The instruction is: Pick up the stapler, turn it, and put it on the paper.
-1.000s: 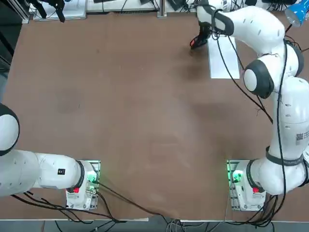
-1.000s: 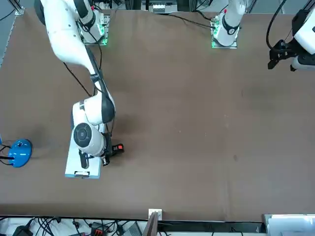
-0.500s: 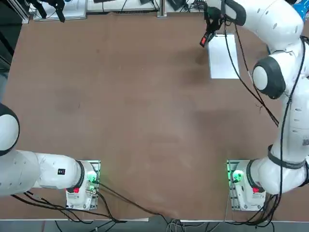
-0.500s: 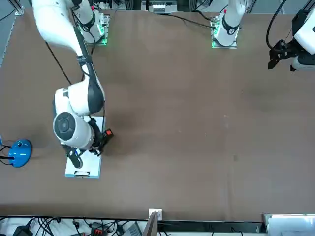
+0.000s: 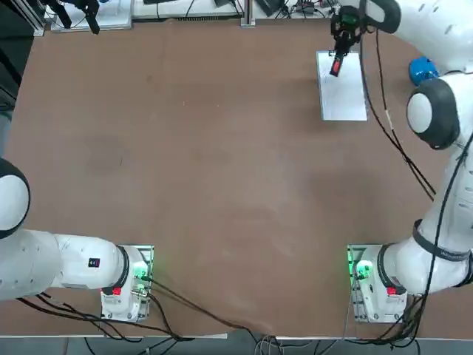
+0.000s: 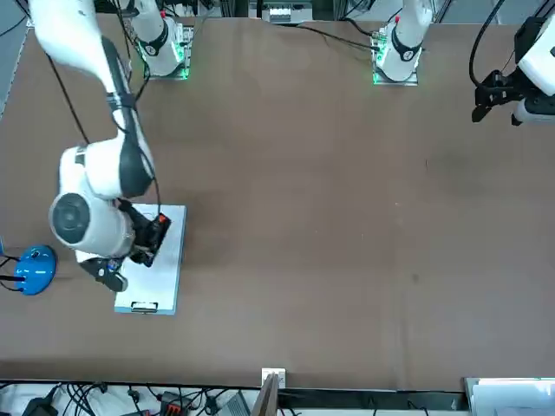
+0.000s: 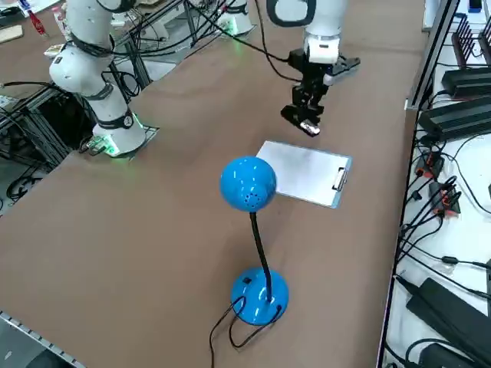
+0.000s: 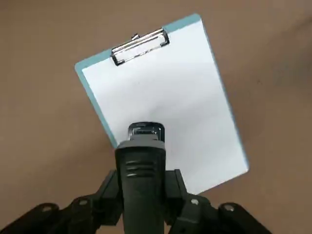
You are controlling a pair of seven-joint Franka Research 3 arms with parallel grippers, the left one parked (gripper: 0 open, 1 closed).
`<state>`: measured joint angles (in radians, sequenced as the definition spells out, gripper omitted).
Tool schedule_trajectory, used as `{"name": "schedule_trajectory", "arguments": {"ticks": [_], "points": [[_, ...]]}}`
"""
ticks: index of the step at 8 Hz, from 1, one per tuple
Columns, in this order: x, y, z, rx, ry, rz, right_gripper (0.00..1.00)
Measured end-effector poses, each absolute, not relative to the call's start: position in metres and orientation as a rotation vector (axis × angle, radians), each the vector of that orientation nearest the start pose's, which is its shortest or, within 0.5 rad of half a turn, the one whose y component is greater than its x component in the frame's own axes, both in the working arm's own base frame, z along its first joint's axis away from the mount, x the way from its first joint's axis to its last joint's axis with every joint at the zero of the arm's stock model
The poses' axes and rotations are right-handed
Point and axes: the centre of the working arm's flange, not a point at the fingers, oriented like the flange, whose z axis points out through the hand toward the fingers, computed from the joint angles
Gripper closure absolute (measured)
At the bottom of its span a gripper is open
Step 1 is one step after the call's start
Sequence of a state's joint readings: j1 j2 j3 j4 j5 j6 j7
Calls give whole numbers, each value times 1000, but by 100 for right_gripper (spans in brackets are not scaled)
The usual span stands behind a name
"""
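The stapler (image 8: 141,161) is small and black with a red patch (image 5: 335,67), and my right gripper (image 8: 141,195) is shut on it. It hangs in the air above the paper (image 8: 165,102), a white sheet with a metal clip (image 8: 140,45) at one short edge. In the top view the gripper (image 5: 340,55) holds the stapler over the far part of the paper (image 5: 344,92). The front view has the stapler (image 6: 156,232) over the paper (image 6: 160,273), near its long edge. From the right side the stapler (image 7: 301,120) hangs clear of the sheet (image 7: 307,172).
A blue desk lamp (image 7: 248,184) stands on its round base (image 7: 259,295) beside the paper, toward the table's right edge (image 5: 423,70). Cables and equipment lie beyond the far table edge. Brown tabletop (image 5: 222,163) spreads to the left of the paper.
My right arm has lifted the stapler from the table left of the paper, carried it rightward over the sheet, and turned it so it lies along the paper's length.
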<state>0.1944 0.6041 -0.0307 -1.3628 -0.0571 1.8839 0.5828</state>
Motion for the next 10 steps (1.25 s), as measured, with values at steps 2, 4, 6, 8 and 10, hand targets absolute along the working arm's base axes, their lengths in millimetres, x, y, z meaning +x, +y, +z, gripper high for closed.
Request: {"name": "schedule_trajectory", "arguments": {"ticks": [2,4,6,8,10], "points": [[696,103,334,-3191,378,7,58],[686,102,297,-3192,158,-73,58],[681,91,279,-3200,-62,-57,58],[682,78,274,-3201,-109,-46,58],[684,74,267,-3199,-108,-61,58]]}}
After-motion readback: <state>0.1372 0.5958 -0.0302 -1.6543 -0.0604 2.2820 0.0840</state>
